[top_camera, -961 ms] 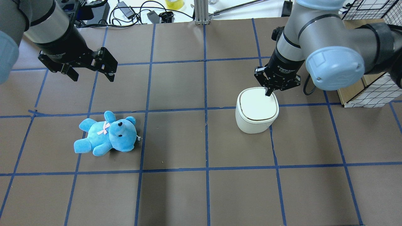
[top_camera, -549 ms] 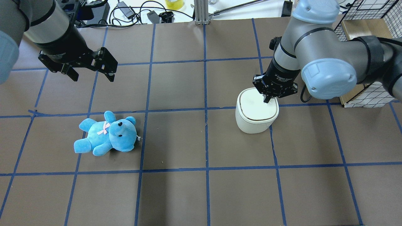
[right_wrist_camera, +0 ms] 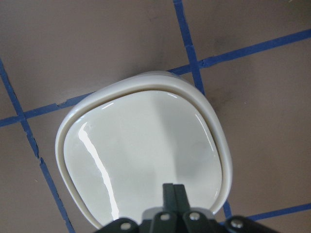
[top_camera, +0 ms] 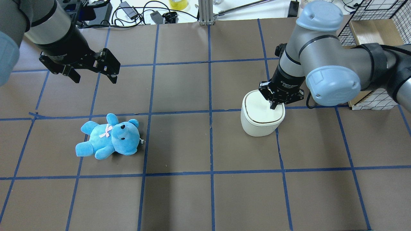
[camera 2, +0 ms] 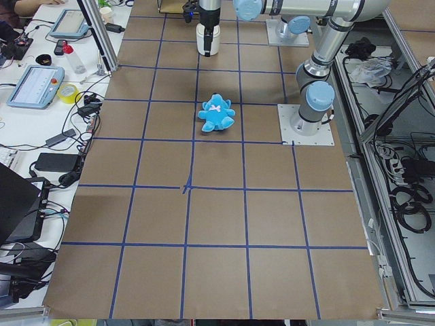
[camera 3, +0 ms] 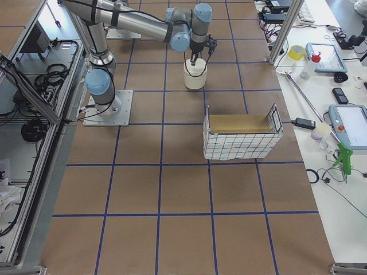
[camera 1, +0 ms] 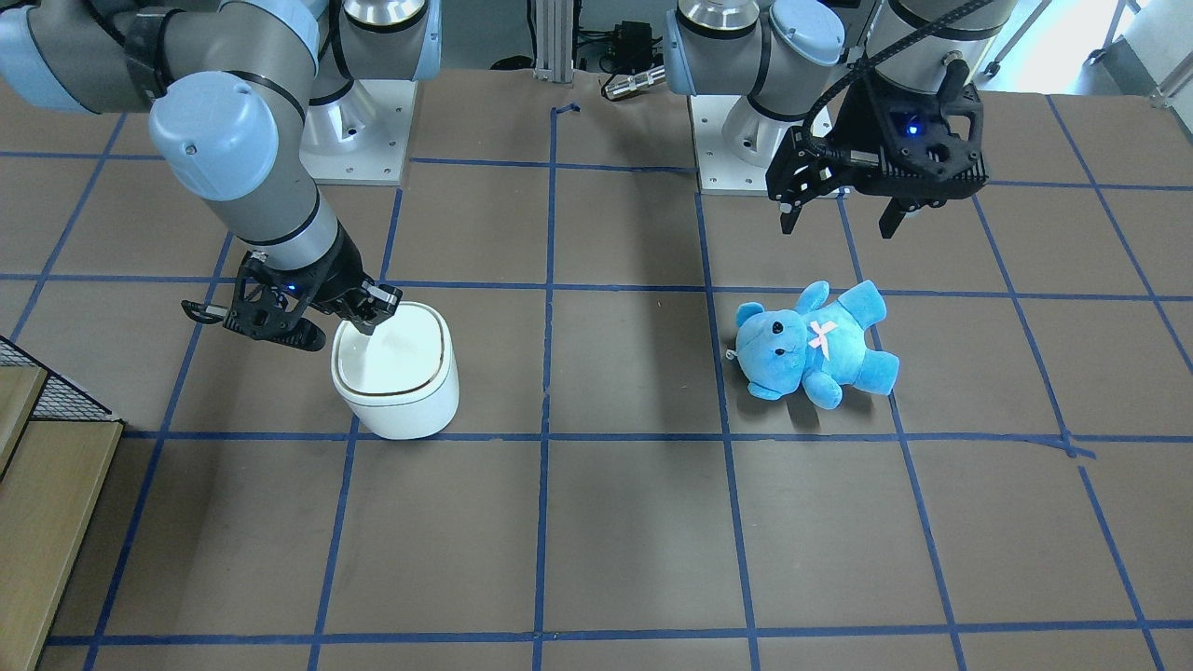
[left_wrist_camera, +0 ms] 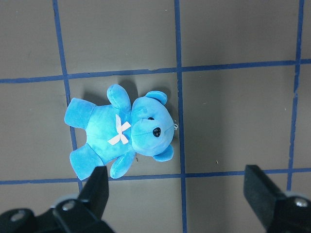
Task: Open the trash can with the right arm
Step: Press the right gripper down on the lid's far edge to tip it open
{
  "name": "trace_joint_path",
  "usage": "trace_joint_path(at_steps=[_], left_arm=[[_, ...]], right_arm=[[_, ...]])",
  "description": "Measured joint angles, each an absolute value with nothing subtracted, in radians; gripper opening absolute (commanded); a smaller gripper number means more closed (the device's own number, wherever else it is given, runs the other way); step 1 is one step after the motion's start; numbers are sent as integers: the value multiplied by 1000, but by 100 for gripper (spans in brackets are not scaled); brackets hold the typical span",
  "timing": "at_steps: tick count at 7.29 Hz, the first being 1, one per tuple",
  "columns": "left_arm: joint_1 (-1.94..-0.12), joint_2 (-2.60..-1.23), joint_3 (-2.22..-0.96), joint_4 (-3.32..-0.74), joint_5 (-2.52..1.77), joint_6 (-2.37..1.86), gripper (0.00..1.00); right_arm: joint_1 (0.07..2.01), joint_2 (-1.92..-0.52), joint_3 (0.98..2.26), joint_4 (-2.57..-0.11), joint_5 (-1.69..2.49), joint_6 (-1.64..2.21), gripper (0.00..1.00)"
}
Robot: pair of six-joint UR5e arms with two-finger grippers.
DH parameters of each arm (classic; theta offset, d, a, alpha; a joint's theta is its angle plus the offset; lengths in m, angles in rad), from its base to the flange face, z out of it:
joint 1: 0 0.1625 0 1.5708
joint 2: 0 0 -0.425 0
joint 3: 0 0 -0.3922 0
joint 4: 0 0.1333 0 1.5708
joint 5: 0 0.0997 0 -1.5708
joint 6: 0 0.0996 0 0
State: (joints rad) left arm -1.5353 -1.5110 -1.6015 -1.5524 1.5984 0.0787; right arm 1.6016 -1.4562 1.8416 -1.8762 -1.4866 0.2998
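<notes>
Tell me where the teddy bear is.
In the overhead view the teddy bear lies on the table's left half, near the left gripper, far from the trash can.

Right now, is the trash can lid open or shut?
Shut. The lid lies flat in the trash can rim, under the right gripper.

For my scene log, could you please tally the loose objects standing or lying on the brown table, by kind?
White trash can: 1
Blue teddy bear: 1
Wire-sided basket: 1
Total: 3
</notes>
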Motion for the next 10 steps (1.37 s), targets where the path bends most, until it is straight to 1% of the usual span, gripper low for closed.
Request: trace_joint_path(at_steps=[6, 10], left_arm=[[-1535, -1511, -1601, -1552, 1598, 79, 100], [-1535, -1511, -1601, -1552, 1598, 78, 100]], right_arm=[[1598, -1438, 1850, -1915, -1523, 343, 0], [1598, -1424, 1880, -1968, -1523, 348, 0]])
